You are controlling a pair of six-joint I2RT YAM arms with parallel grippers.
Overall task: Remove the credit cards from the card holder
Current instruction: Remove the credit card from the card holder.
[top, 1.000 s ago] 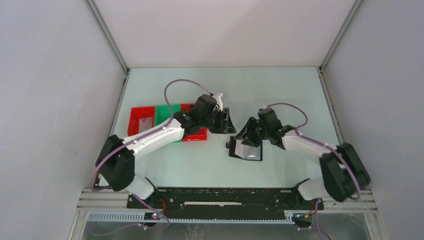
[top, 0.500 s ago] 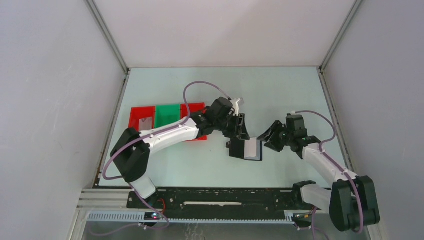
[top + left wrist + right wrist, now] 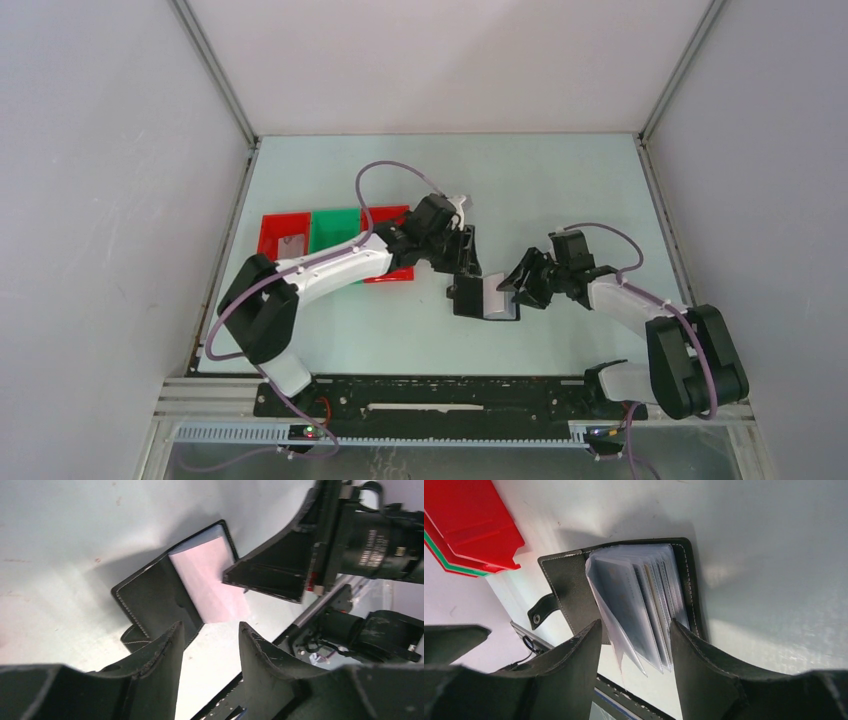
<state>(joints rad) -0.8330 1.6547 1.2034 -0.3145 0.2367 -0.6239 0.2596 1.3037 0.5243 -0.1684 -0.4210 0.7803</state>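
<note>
The black card holder (image 3: 470,299) lies open on the table, its snap tab (image 3: 540,614) sticking out of one edge. Clear sleeves fan up from its spine, with grey-blue credit cards (image 3: 626,600) showing inside them. My right gripper (image 3: 635,626) is open at the holder's right edge. The loose lower corners of the sleeves (image 3: 659,630) hang between its jaws, unpinched. My left gripper (image 3: 211,630) is open just behind the holder (image 3: 155,597) with only bare table between its fingers. In the left wrist view a pale sleeve (image 3: 207,580) stands up, and a right finger (image 3: 272,570) reaches over it.
A row of trays, red (image 3: 283,238), green (image 3: 335,229) and red again, sits left of the holder under my left forearm. The left red tray has a small pale grey flat piece in it. Stacked red trays (image 3: 469,525) show in the right wrist view. White walls enclose the table.
My left gripper shifted a little right and down. The right gripper pulled away to the right, then came back to the holder's edge and opened a little wider.
</note>
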